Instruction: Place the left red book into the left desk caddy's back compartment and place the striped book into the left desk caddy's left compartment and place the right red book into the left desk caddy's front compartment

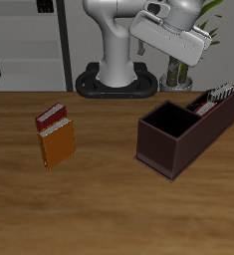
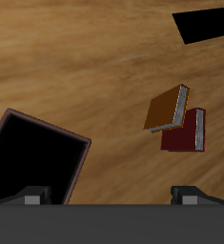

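The left desk caddy [image 1: 178, 139] is a long dark maroon box; its large section nearest the table's front is empty. The striped book [image 1: 221, 94] stands in its far end, with a sliver of bright red [image 1: 202, 103] beside it, seemingly the left red book. The right red book [image 1: 51, 118], dark crimson with white page edges, stands upright far from the caddy, touching an orange-brown book [image 1: 59, 145]. My gripper [image 1: 178, 40] is high up, to the left of the caddy's back end, open and empty. The wrist view shows the gripper [image 2: 112, 195], the caddy's rim [image 2: 51, 127], the crimson book [image 2: 183, 133] and the orange-brown book [image 2: 168, 108].
The robot's base [image 1: 117, 60] stands at the table's back on a black plate [image 2: 204, 21]. A potted plant [image 1: 175, 72] stands behind the caddy. Grey shelves [image 1: 29, 40] are behind the table.
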